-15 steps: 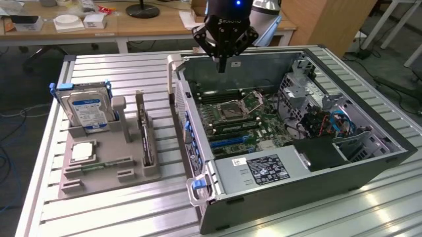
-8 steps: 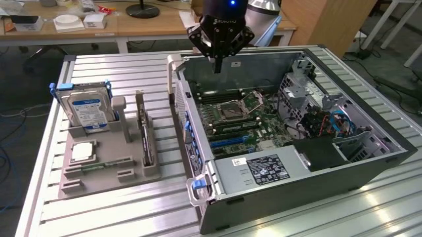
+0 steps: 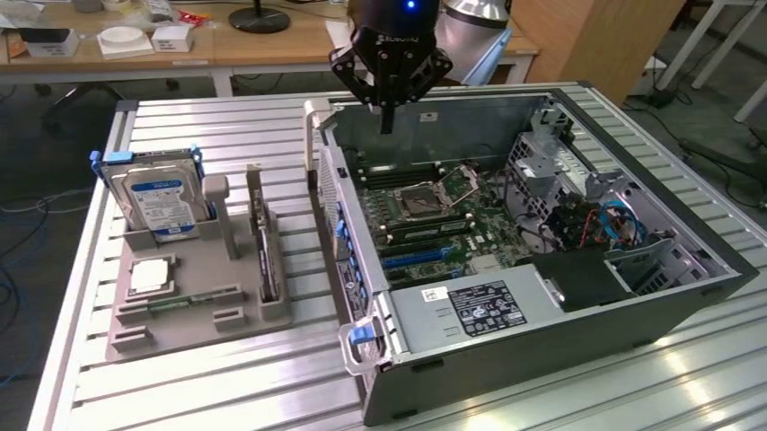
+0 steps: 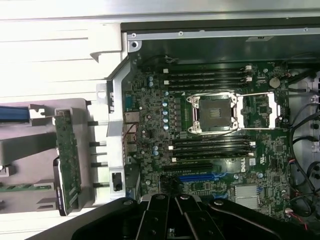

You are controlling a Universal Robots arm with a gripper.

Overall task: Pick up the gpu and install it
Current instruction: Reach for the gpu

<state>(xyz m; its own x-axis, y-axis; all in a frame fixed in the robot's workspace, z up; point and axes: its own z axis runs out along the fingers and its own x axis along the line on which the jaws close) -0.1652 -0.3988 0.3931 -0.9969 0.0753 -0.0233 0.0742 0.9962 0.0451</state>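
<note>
one gripper (image 3: 386, 124) hanging above the open pc case (image 3: 671, 301), jaws together, nothing in them. gpu (image 3: 266, 260) stands on edge in a slot of the grey holder (image 3: 198, 278), on the exterior view's left of the case, well apart from the gripper. hard drive (image 3: 162, 202) upright in the same holder. motherboard (image 3: 414, 220) exposed in the case.
</note>
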